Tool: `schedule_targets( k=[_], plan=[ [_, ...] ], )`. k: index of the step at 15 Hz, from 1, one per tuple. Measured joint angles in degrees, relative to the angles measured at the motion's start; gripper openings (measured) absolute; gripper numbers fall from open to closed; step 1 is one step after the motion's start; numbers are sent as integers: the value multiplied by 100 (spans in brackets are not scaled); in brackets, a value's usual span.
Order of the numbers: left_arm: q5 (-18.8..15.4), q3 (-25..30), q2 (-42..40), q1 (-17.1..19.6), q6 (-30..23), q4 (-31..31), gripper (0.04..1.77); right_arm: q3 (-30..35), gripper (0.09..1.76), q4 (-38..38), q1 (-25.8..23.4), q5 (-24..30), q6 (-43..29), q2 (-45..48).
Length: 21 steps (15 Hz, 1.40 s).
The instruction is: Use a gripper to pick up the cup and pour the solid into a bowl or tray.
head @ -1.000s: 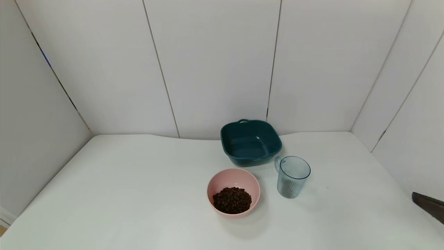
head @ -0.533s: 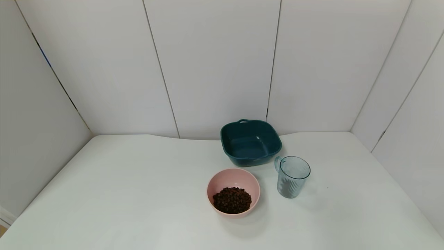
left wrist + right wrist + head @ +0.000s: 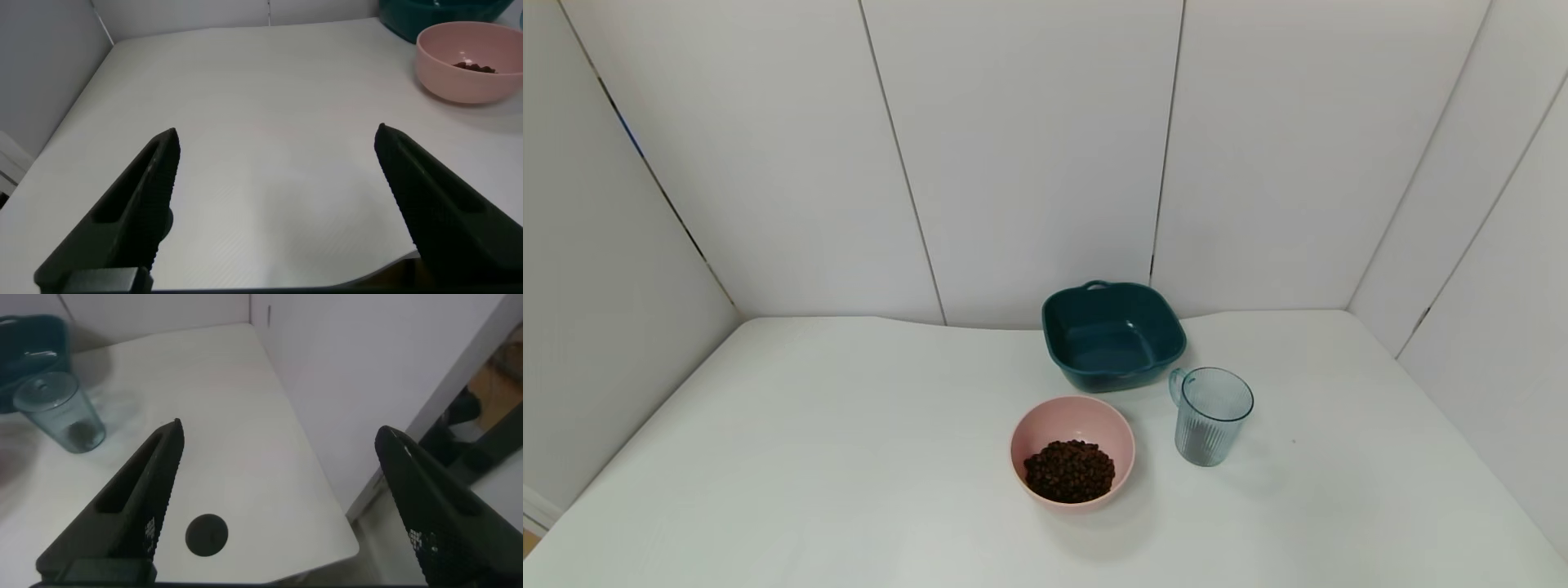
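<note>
The translucent pale-blue ribbed cup (image 3: 1211, 416) stands upright on the white table, right of the pale pink bowl (image 3: 1045, 420), and looks empty. The dark brown bean-like solid (image 3: 1069, 471) lies heaped in the pink bowl. Neither gripper shows in the head view. My left gripper (image 3: 278, 143) is open and empty over the table's near left part, with the pink bowl (image 3: 458, 69) far off. My right gripper (image 3: 279, 437) is open and empty over the table's near right corner, well away from the cup (image 3: 60, 410).
A dark teal squarish dish (image 3: 1113, 336) with handles stands behind the bowl and cup, by the back wall. A round dark spot (image 3: 206, 535) lies on the table under my right gripper. The table's right edge (image 3: 327, 490) drops off beside it.
A dark gripper tip that showed at the right edge of the head view a second ago has gone out of view. The cup, bowl and dish have not moved.
</note>
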<state>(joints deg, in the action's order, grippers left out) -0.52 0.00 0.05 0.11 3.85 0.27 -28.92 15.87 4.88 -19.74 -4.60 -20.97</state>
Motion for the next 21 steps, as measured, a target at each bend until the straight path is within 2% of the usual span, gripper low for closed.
schedule_targets(
  k=[3, 5, 13, 17, 21],
  plan=[
    [0, 0, 0, 0, -2, 0, 172, 371, 170, -41, -256, 998, 356, 534],
    [0, 0, 0, 0, -2, 0, 172, 695, 170, -50, -466, 1407, 506, 863],
    [0, 0, 0, 0, 0, 0, 172, 1341, 170, -140, -508, 1654, 691, 1764],
    [-2, 0, 0, 0, 0, -2, 172, 1986, 170, -1062, -497, 1710, 809, 2048],
    [0, 0, 0, 0, -2, -2, 172, 2556, 170, -1296, -497, 1936, 729, 2094]
  ],
)
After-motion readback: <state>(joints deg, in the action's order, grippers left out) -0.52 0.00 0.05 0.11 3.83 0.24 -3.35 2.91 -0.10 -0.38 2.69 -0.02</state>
